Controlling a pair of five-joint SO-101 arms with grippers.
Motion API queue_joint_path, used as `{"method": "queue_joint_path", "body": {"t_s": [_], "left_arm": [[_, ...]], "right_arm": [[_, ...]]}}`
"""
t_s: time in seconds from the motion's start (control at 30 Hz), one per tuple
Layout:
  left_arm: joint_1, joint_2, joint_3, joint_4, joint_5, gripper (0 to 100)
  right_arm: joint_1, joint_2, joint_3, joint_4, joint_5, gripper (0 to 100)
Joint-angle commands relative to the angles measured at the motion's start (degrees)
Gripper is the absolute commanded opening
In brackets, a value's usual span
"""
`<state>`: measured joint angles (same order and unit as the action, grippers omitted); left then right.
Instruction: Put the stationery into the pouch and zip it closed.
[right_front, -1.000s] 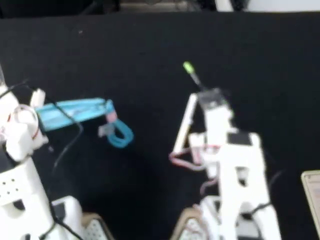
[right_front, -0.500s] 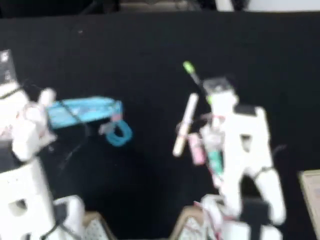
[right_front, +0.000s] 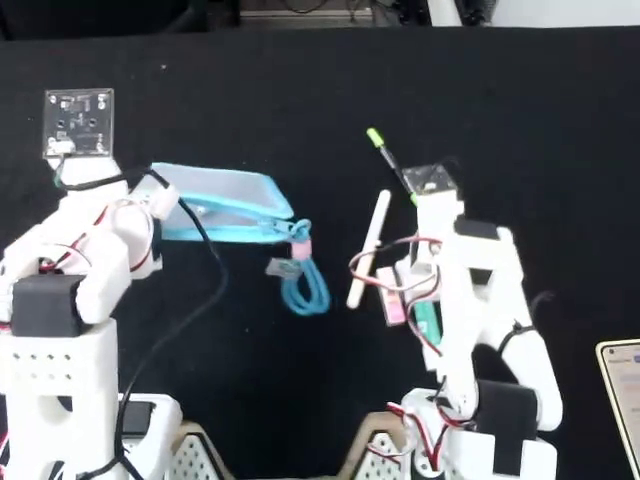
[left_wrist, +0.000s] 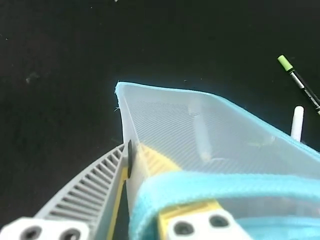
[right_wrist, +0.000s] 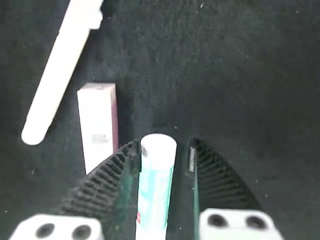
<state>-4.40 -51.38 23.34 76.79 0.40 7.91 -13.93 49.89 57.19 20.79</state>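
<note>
Over at nine o'clock on the black surface (right_front: 300, 80), the left tool (left_wrist: 131, 156) is clenching one end of the pouch (right_front: 225, 200), pinching the clear, blue-edged fabric between its fingers. The pouch is stretching away from the tool towards three o'clock, and I cannot tell whether it is touching the surface. From its far end a blue strap loop (right_front: 305, 288) is hanging down towards six o'clock, with a small pink tag (right_front: 300, 248) sitting at the top of it.

Near the middle, a white pen (right_front: 368, 250) is lying on the surface, running from seven o'clock up to one o'clock. Just past its far tip, at about twelve o'clock, a green-capped pen (right_front: 385, 152) is lying at a slant. At three o'clock from the white pen's near end, just beside it but apart, a pink block (right_front: 393, 302) is lying flat.

At three o'clock from the block, the right tool (right_wrist: 160, 146) is part open around a white tube (right_wrist: 154, 190) with teal print, the tube sitting lengthwise between its two ribbed fingers and its round end poking out between the fingertips.

At four o'clock, at the surface's edge, the corner of a tablet (right_front: 625, 385) is showing.
</note>
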Motion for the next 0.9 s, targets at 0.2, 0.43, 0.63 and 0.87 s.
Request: {"method": "queue_joint_path", "body": {"t_s": [0.2, 0.43, 0.63, 0.87], "left_arm": [[0.6, -1.0, 1.3, -0.1, -0.1, 3], [0.5, -1.0, 1.4, -0.1, -0.2, 3], [0.5, -1.0, 1.4, -0.1, -0.1, 3], [0.5, -1.0, 1.4, 0.0, -0.1, 3]], "right_arm": [[0.7, -2.7, 2.2, -2.7, 0.5, 14.1], [1.1, -2.7, 2.9, -2.7, 2.8, 14.2], [1.8, 2.0, 3.3, -3.6, 2.9, 14.2], [4.7, 3.7, 0.6, -4.7, 2.9, 6.0]]}}
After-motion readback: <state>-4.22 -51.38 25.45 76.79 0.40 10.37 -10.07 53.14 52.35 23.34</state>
